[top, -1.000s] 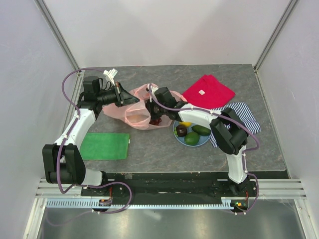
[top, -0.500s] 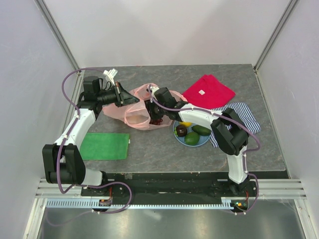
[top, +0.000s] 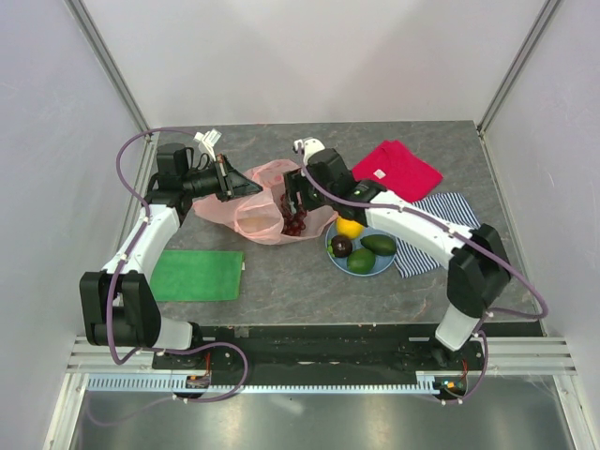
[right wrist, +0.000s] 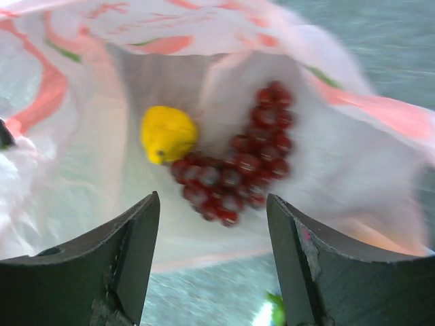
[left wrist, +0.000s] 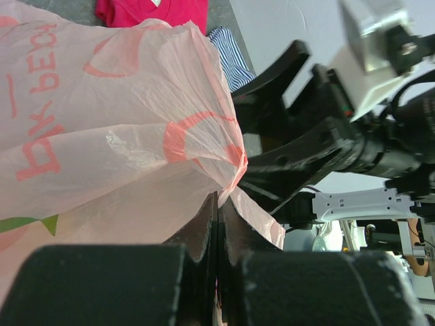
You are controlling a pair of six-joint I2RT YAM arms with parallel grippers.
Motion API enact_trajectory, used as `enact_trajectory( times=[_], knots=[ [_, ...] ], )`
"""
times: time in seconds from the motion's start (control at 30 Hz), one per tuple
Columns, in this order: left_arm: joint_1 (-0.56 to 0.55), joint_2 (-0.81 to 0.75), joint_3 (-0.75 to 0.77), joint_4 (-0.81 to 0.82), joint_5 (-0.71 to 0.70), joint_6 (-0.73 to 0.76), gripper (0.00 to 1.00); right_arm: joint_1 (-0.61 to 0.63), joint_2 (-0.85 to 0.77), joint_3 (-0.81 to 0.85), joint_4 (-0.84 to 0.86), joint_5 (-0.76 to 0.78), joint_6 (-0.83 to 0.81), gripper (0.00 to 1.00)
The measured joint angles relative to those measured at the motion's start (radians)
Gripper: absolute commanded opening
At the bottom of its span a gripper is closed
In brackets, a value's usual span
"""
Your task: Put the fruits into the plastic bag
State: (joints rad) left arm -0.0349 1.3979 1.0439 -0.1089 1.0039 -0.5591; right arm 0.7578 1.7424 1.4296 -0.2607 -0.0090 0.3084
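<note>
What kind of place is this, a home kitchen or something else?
Probably a robot test booth, not a kitchen: plain white walls enclose a grey table, two arms are bolted at its near edge, and the fruit plate and bag look like props.

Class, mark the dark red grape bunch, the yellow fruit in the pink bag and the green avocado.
dark red grape bunch (right wrist: pixel 241 161): right wrist view, cluster's middle.
yellow round fruit (right wrist: pixel 168 134): right wrist view, centre.
green avocado (top: pixel 379 245): top view, its middle.

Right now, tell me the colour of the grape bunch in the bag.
Dark red; the grape bunch shows best in the right wrist view.
</note>
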Motion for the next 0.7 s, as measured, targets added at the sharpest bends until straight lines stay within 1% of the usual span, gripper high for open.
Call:
enact_trajectory(
  times=[0.17,0.3,0.5,0.7],
  knots=[
    [0.000,0.000,0.000,0.000,0.000,0.000,0.02,-0.035,-0.109,-0.056,-0.077,0.150,-0.029,0.72],
    [0.000,0.000,0.000,0.000,-0.001,0.000,0.02,-0.117,-0.181,-0.122,-0.126,0.234,-0.034,0.71],
    [0.000,0.000,0.000,-0.001,-0.002,0.000,0.02,-0.252,-0.171,-0.134,-0.148,0.247,-0.031,0.69],
    [0.000,0.000,0.000,-0.002,-0.005,0.005,0.02,-0.259,-0.088,-0.134,-0.147,0.209,-0.030,0.67]
  ],
)
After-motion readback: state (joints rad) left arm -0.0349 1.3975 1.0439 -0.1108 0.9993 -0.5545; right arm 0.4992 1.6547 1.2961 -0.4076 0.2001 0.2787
